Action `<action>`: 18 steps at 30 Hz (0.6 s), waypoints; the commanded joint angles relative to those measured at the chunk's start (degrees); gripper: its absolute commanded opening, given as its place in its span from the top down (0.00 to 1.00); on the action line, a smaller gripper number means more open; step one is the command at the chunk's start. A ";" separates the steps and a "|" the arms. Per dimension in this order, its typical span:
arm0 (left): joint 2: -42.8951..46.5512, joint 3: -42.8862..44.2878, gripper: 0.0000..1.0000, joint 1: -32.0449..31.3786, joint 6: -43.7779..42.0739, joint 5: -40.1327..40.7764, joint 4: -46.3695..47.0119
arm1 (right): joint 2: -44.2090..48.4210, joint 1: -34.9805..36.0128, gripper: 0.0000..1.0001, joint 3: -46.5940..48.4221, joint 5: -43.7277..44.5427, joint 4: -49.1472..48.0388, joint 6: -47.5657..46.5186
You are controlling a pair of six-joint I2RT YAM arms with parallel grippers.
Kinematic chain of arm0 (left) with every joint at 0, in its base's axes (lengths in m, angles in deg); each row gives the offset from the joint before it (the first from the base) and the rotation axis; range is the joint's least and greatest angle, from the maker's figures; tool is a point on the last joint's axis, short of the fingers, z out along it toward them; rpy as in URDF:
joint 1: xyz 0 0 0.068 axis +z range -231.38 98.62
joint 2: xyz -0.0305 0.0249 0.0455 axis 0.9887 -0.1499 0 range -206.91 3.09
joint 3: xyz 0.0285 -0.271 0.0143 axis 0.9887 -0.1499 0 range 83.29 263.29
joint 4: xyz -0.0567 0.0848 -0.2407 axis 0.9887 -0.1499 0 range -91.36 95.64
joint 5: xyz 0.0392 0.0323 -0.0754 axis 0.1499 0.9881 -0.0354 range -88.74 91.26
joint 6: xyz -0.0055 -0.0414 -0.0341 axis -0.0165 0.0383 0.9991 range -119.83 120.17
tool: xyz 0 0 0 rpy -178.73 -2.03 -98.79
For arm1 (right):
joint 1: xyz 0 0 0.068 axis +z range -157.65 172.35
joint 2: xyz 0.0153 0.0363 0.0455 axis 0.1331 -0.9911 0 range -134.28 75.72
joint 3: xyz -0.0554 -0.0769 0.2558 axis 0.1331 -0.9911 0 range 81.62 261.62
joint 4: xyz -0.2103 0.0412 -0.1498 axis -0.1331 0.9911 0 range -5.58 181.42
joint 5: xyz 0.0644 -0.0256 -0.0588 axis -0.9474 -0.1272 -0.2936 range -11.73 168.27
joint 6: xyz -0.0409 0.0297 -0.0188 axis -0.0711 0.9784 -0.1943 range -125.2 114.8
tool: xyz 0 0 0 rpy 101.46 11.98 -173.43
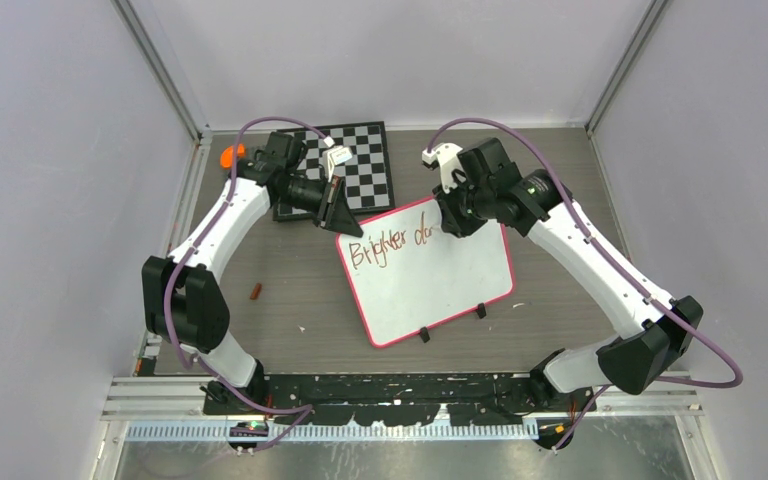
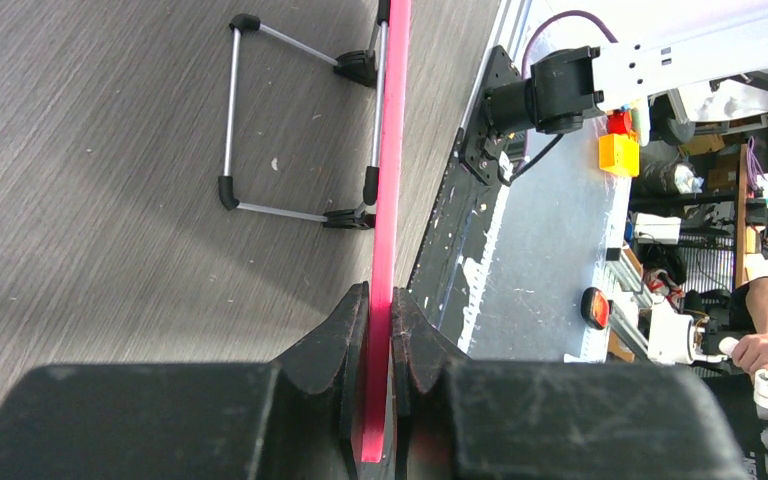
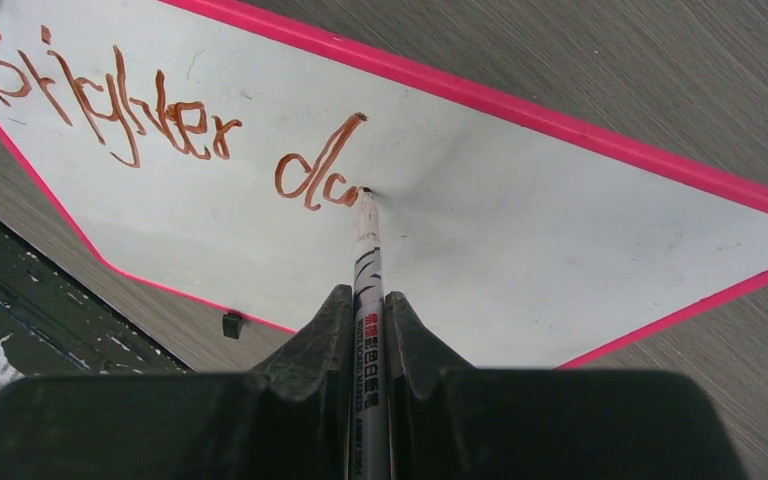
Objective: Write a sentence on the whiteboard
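The whiteboard [image 1: 440,280] with a pink rim lies tilted on the table, two black clip feet on its near edge. The sentence [image 1: 390,245] reads "Brighter da" in one reddish-brown line; it also shows in the right wrist view [image 3: 160,130]. My left gripper [image 1: 338,212] is shut on the board's far left corner; the left wrist view shows the pink rim [image 2: 388,200] clamped edge-on between my jaws [image 2: 380,310]. My right gripper [image 3: 368,310] is shut on a white marker [image 3: 367,260] whose tip touches the whiteboard [image 3: 560,230] just after the "a".
A black-and-white checkered board [image 1: 355,165] lies behind the whiteboard. An orange object [image 1: 230,156] sits at the far left. A small brown piece [image 1: 255,291] lies on the table left of the board. A wire stand [image 2: 290,130] shows under the board in the left wrist view.
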 commanded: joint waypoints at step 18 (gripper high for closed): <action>1.12 0.23 1.00 -0.10 0.22 0.93 -1.40 | 0.68 -0.76 1.00 3.00 3.38 -0.86 -1.66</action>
